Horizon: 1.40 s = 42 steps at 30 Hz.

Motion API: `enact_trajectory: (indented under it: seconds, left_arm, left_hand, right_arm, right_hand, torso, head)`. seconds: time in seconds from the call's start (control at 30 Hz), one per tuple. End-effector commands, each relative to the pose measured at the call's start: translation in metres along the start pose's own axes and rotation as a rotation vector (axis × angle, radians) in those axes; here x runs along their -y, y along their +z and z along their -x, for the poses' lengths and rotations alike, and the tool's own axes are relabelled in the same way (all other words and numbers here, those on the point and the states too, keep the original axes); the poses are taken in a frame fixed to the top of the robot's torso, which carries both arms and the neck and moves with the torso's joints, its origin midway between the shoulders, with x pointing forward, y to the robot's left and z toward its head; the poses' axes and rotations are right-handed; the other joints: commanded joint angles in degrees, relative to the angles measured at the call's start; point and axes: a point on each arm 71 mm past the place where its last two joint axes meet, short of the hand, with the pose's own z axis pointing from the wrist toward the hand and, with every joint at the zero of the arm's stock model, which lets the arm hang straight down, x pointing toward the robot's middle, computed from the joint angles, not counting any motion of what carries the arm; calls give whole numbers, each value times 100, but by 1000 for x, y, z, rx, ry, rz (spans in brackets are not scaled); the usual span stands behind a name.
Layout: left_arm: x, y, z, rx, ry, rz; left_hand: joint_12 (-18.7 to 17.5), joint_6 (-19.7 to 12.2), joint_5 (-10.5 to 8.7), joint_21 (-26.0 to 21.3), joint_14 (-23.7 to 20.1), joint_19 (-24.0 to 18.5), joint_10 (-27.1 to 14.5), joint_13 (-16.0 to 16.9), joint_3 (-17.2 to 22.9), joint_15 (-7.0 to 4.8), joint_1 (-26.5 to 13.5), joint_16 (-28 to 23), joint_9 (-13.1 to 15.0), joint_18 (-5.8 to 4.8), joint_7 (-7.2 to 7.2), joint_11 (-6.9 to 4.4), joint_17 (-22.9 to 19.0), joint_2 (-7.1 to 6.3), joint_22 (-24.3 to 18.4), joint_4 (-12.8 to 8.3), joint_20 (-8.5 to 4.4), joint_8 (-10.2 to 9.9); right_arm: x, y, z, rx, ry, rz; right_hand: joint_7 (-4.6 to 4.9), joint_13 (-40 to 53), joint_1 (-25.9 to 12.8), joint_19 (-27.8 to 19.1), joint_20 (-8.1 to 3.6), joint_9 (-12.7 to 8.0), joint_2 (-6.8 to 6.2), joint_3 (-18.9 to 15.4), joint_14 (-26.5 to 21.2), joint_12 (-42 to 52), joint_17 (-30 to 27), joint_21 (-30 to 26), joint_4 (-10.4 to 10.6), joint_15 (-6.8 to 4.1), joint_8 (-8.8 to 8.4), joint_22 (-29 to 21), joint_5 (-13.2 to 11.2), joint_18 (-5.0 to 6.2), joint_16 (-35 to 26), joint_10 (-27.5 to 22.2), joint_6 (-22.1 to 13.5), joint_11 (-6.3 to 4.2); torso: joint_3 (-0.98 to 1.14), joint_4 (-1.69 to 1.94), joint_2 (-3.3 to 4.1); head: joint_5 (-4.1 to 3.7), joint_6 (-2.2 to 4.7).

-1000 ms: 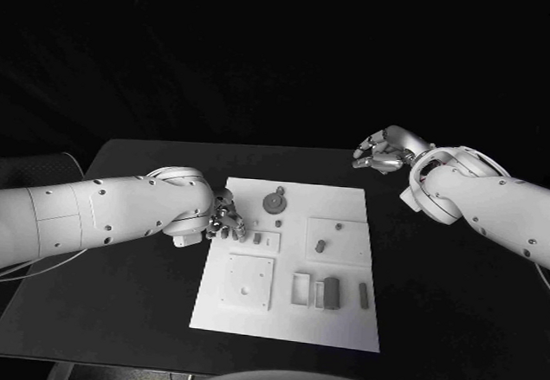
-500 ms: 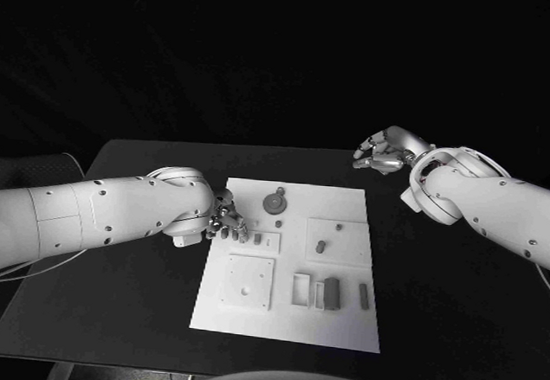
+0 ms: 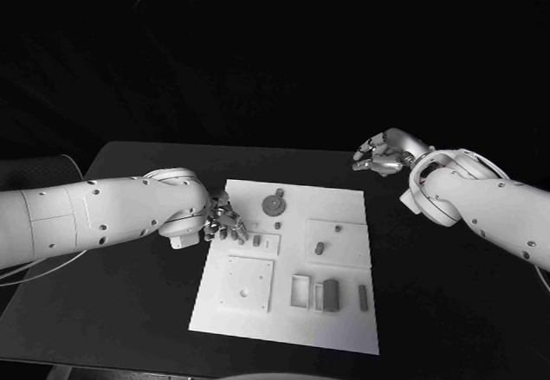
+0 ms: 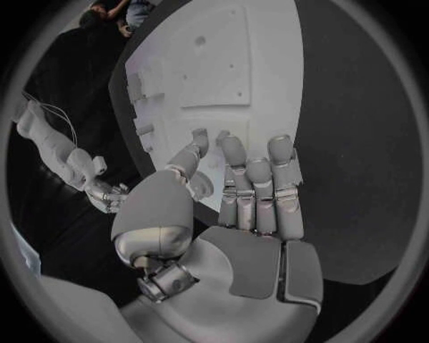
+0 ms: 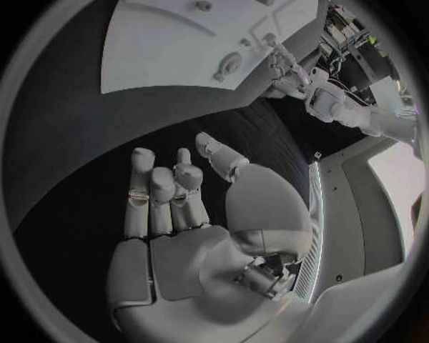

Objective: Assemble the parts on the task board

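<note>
The white task board (image 3: 342,324) lies in the middle of the black table. On it are a round grey part (image 3: 274,203), a small peg (image 3: 258,239), another small piece (image 3: 320,246), a dark block (image 3: 330,293) and a thin bar (image 3: 364,296). My left hand (image 3: 223,223) hovers at the board's left edge beside the small peg, fingers stretched out and holding nothing; the left wrist view shows the hand (image 4: 254,207) over the board (image 4: 232,64). My right hand (image 3: 380,153) hangs beyond the board's far right corner, empty, its fingers (image 5: 165,193) loosely spread.
A square plate (image 3: 247,282) and a rectangular frame (image 3: 299,289) sit on the board's near half. Black table surface (image 3: 467,323) stretches to the right of the board and to its left.
</note>
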Motion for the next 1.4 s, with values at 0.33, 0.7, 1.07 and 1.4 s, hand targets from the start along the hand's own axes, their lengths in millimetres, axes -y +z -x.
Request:
enact_trajectory:
  seconds: [0.33,0.7,1.07,1.4]
  left_arm:
    - [-3,-9,26,-3,-313,-234]
    - [-16,-15,52,103,-467,-445]
    - [-6,-15,56,396,-110,-600]
    - [28,-9,47,484,255,-656]
  left_hand:
    - [-408,-737,-29,-526,-915,-746,-1086,-262,39,408,-46,-501,-126,38,400,381,-324,198,-79,-57,363,-340]
    - [-1829,-1172,-364,-2036,-2070,-1980,-1896,-1227,329,1514,343,-2348,-321,292,672,1053,-1242,430,-1120,-384,1453,-485]
    - [-2244,-1265,-412,-2370,-1777,-1749,-1578,-1603,271,1582,1302,-2879,-483,408,598,1045,-1289,223,-1531,-433,1576,-466]
    - [-414,-1331,-330,-945,-1060,-620,-970,-267,-361,791,1772,-985,-770,455,348,388,130,73,-204,-420,906,-503]
  right_arm:
    - [2,-10,-2,1,17,44]
    - [5,-33,-12,13,62,121]
    - [15,-46,-30,3,87,120]
    - [23,-45,-31,22,108,102]
  right_hand:
    - [83,11,-65,28,27,-47,-30,9,3,-23,-6,-28,46,11,-161,84,-20,48,-21,-34,-248,73]
    - [90,13,-43,31,24,-47,-36,18,7,-19,-5,-27,33,21,-164,85,-16,48,-18,-35,-251,81]
    - [93,14,-27,33,23,-45,-33,28,10,-17,-6,-27,25,26,-162,86,9,48,-18,-38,-246,84]
    - [96,14,-26,36,23,-45,-31,30,12,-15,-7,-26,26,28,-164,86,38,48,-18,-39,-246,86]
  torso:
    - [6,1,-5]
    - [6,-17,-44]
    - [4,-36,-138]
    - [6,-60,-159]
  head:
    - [-45,116]
    - [-68,230]
    - [-45,261]
    - [-23,290]
